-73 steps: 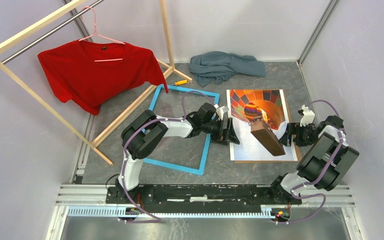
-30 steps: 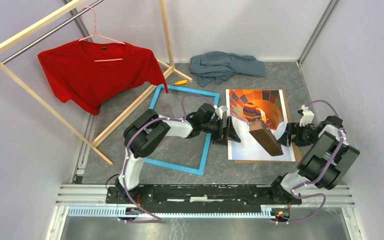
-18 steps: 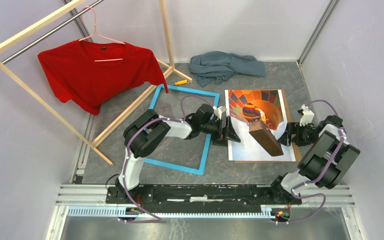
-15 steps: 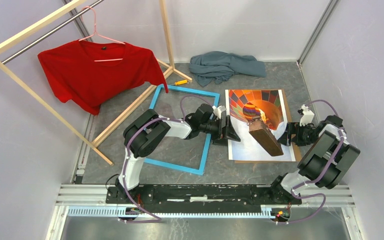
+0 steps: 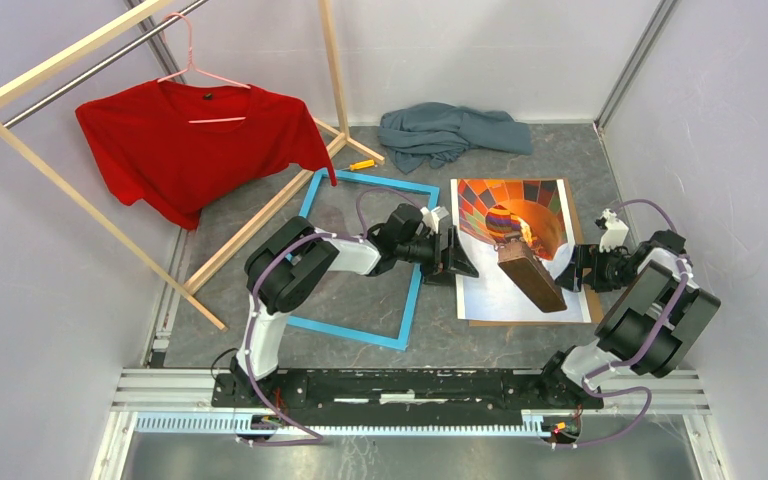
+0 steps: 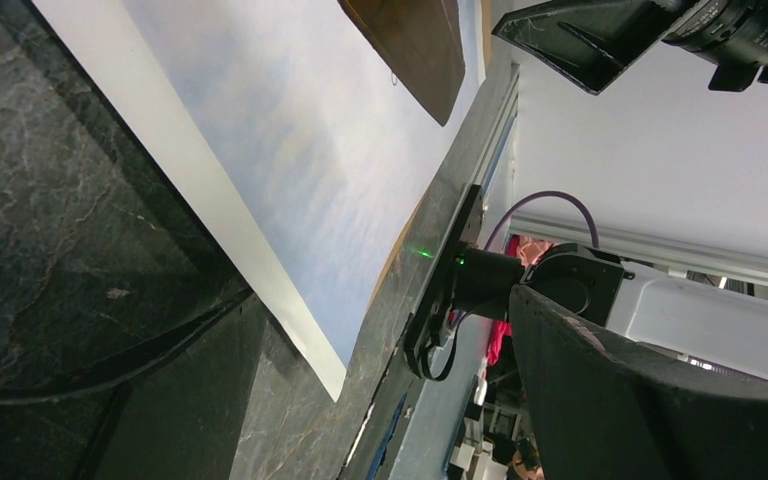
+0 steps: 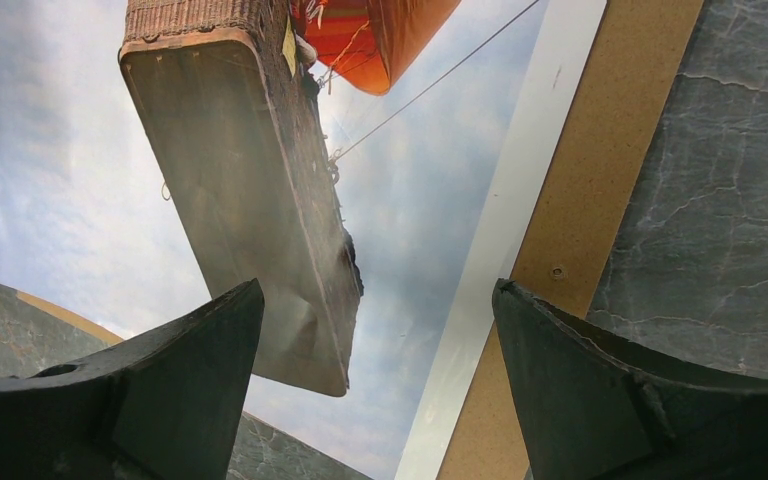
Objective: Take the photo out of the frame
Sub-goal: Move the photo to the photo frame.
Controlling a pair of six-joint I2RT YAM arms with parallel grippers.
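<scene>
The photo (image 5: 495, 292) lies outside the frame (image 5: 350, 328); the left gripper (image 5: 460, 262) and right gripper (image 5: 575, 272), both spread empty, should be lifted straight up.

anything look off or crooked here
Nothing is damaged or spilled. The photo sits slightly skewed on its brown backing board, which peeks out along one side. The frame lies empty and tilted beside them, and a grey cloth is crumpled farther back.
</scene>
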